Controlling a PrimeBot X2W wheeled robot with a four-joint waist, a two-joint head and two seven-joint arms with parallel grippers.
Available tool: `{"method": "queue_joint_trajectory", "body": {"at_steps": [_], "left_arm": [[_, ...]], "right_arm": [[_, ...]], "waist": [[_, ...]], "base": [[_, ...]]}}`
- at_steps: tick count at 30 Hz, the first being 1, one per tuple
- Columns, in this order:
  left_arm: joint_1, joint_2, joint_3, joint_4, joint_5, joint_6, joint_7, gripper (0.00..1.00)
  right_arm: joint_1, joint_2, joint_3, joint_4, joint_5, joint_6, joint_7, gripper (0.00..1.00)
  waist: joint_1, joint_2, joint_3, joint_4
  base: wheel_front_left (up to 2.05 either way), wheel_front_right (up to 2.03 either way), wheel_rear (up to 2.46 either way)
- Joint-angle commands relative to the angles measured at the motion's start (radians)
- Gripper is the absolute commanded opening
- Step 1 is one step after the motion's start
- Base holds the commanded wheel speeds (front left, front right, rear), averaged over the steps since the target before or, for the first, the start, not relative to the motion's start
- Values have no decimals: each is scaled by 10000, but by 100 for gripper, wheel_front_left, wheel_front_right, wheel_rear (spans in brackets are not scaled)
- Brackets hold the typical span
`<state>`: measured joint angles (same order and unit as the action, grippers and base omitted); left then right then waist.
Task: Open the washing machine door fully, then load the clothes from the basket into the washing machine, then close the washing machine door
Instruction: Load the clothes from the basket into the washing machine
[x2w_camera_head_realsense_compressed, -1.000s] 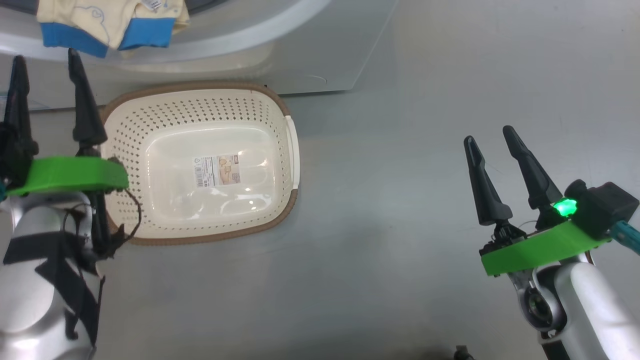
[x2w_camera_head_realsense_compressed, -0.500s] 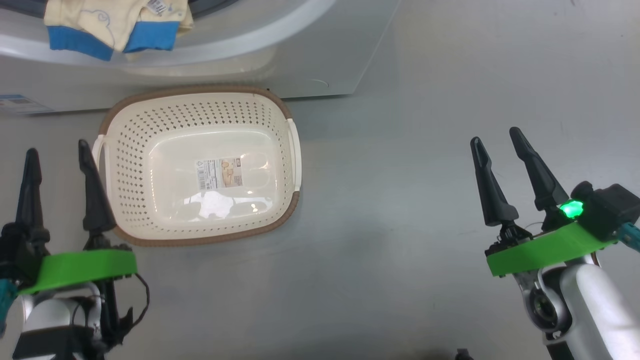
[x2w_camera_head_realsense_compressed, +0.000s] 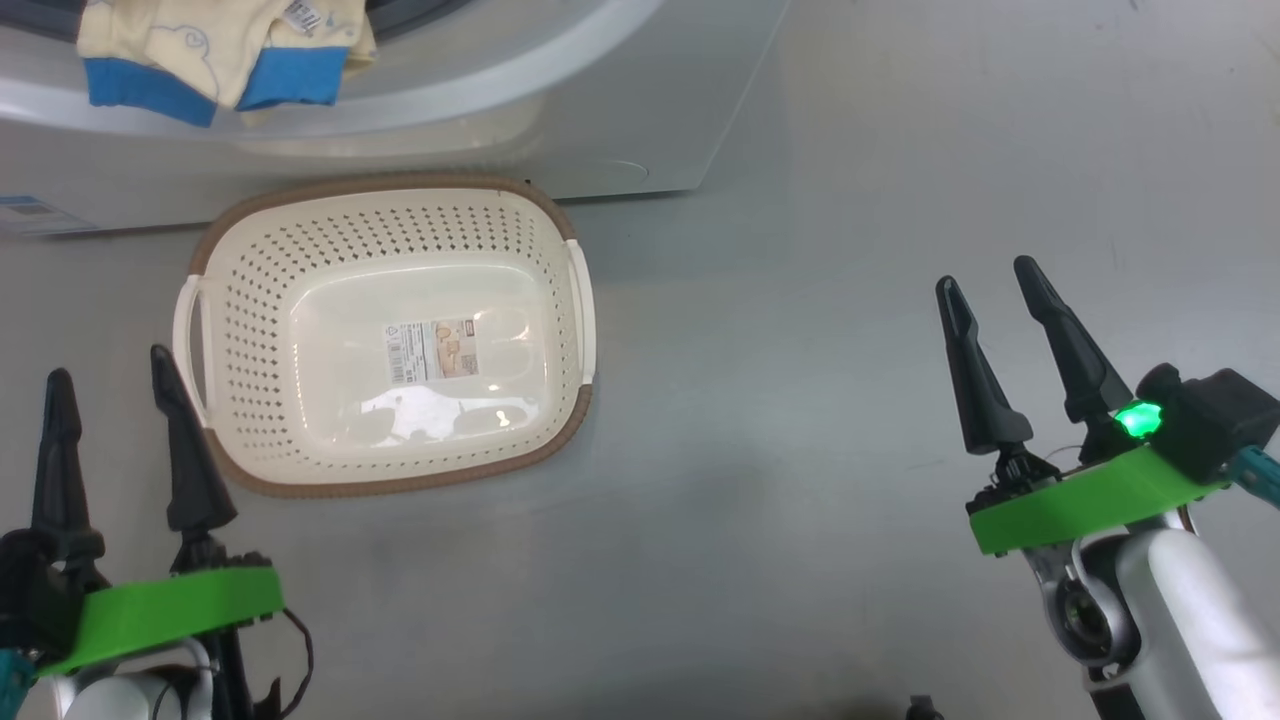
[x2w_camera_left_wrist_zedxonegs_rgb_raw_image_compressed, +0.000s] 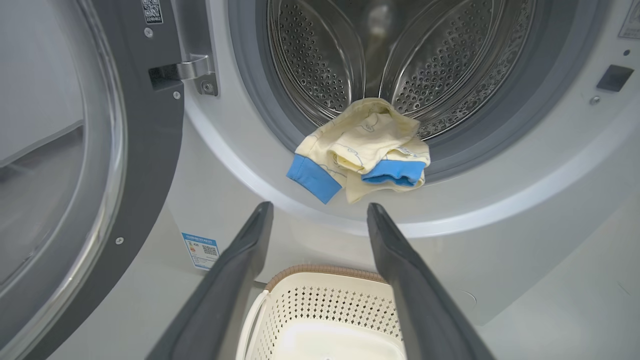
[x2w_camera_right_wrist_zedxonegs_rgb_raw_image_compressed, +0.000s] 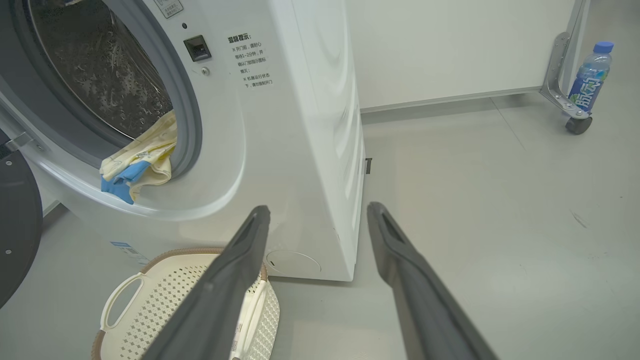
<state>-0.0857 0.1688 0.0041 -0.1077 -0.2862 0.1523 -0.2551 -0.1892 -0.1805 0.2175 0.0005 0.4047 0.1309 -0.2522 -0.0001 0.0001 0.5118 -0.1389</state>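
The cream basket (x2w_camera_head_realsense_compressed: 250, 240) (x2w_camera_left_wrist_zedxonegs_rgb_raw_image_compressed: 320, 310) (x2w_camera_right_wrist_zedxonegs_rgb_raw_image_compressed: 160, 310) sits on the floor before the white washing machine (x2w_camera_left_wrist_zedxonegs_rgb_raw_image_compressed: 500, 230) (x2w_camera_right_wrist_zedxonegs_rgb_raw_image_compressed: 300, 125), nothing in it but its label. The cream-yellow clothes (x2w_camera_head_realsense_compressed: 220, 50) (x2w_camera_left_wrist_zedxonegs_rgb_raw_image_compressed: 362, 150) (x2w_camera_right_wrist_zedxonegs_rgb_raw_image_compressed: 137, 165) with blue trim hang over the drum's lower lip, half inside. The washing machine door (x2w_camera_left_wrist_zedxonegs_rgb_raw_image_compressed: 100, 150) (x2w_camera_right_wrist_zedxonegs_rgb_raw_image_compressed: 15, 220) stands swung out to the left. My left gripper (x2w_camera_head_realsense_compressed: 108, 362) (x2w_camera_left_wrist_zedxonegs_rgb_raw_image_compressed: 317, 212) is open, low and left of the basket. My right gripper (x2w_camera_head_realsense_compressed: 985, 275) (x2w_camera_right_wrist_zedxonegs_rgb_raw_image_compressed: 317, 210) is open over bare floor, far to the right.
A drink bottle (x2w_camera_right_wrist_zedxonegs_rgb_raw_image_compressed: 590, 75) stands on the floor beside a caster wheel (x2w_camera_right_wrist_zedxonegs_rgb_raw_image_compressed: 577, 124) of a metal frame at the far right. Grey floor stretches wide to the right of the machine. A white wall (x2w_camera_right_wrist_zedxonegs_rgb_raw_image_compressed: 450, 45) runs behind.
My left gripper has drawn back and down from beside the basket's far left rim to the lower left, still open. The right gripper has hardly moved. The clothes lie as before.
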Motion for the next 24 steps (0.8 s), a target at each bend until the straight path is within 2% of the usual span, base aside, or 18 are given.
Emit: {"method": "queue_joint_trajectory", "body": {"at_steps": [1,24], "left_arm": [[107,88,417,-360,-55,101,-35,100],[-381,176,323,-210,-354,104,167,100]], "right_arm": [[147,-109,147,-294,28,-2,-95,100],[49,-115,224,-267,69,-2,-96,100]], "waist": [[1,-1,0,-1],[1,-1,128,-35]], "base": [[0,0,0],[0,0,0]]}}
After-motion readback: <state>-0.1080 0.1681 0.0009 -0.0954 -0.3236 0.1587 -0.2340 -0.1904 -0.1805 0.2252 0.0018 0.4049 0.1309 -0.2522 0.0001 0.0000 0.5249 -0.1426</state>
